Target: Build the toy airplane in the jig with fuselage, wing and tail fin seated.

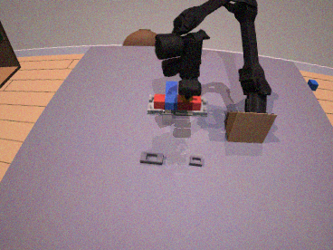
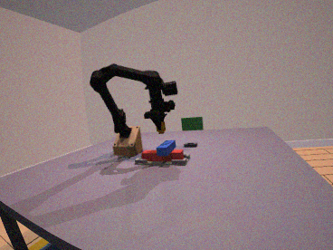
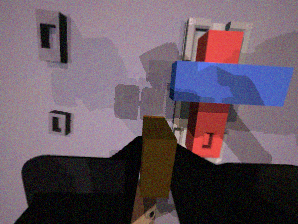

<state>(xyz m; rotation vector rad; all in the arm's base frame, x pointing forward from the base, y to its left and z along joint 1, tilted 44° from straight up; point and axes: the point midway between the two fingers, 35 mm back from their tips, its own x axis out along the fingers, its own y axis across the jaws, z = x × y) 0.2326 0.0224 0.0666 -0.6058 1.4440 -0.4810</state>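
Observation:
The red fuselage (image 1: 159, 101) (image 2: 176, 155) (image 3: 220, 46) lies lengthwise in the grey cradle (image 1: 150, 110) (image 3: 198, 22) and looks level. The blue wing (image 1: 171, 91) (image 2: 166, 148) (image 3: 225, 83) lies across its top; its tab is hidden. My gripper (image 1: 188, 93) (image 2: 160, 123) (image 3: 152, 141) is shut on the yellow-brown tail fin (image 2: 161, 129) (image 3: 159, 167), which stands out below the fingers. The fin is above the cradle's height and, in the wrist view, to the left of the fuselage's tail end. The dark tail socket (image 3: 208, 140) is open and empty. The fin's tab is not distinguishable.
Two small dark holders, a larger one (image 1: 152, 158) (image 3: 50, 41) and a smaller one (image 1: 195, 161) (image 3: 60, 123), stand empty on the table. The arm's brown base block (image 1: 250, 128) (image 2: 128, 146) is beside the cradle. A green panel (image 2: 192, 123) shows in the background.

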